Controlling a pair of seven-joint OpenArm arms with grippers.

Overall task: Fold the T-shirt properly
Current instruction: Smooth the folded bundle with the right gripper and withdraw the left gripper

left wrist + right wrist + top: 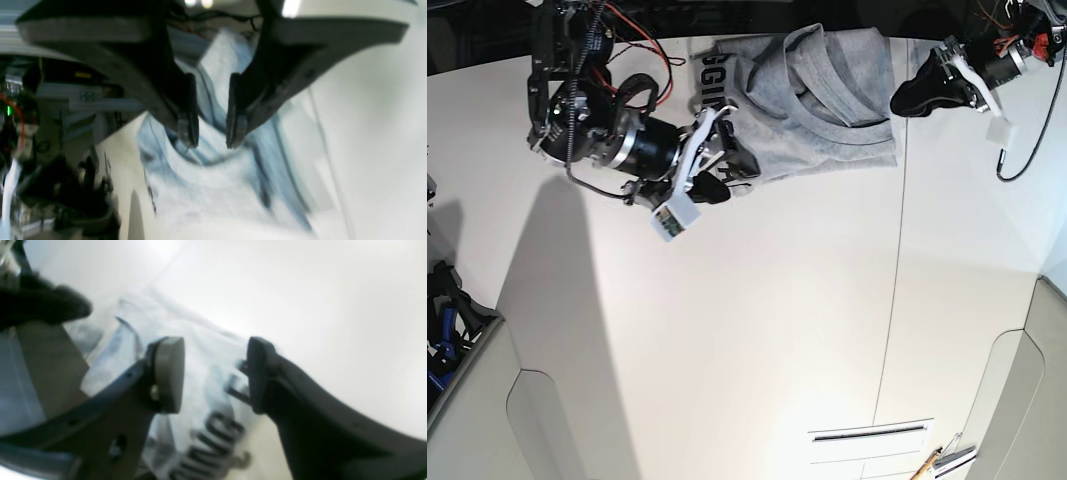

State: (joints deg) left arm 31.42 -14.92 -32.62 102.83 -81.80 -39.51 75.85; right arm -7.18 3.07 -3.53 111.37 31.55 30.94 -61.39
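The grey T-shirt [827, 130] lies crumpled at the far edge of the white table [757, 330], with black lettering [710, 75] showing at its left end. My right gripper [727, 160] hovers over the shirt's near-left part. In the right wrist view it [213, 373] is open and empty above the lettered cloth [206, 436]. My left gripper [914, 95] is at the shirt's right edge. In the left wrist view it [211, 136] is open, its jaws a little apart just above folds of the shirt [206, 186]. Both wrist views are blurred.
A seam [895, 260] runs down the table right of centre. Dark equipment [447, 320] sits past the left edge. A slot [867, 435] and a pen-like object [932, 465] lie near the front right. Cables and framing [20, 133] stand behind the shirt.
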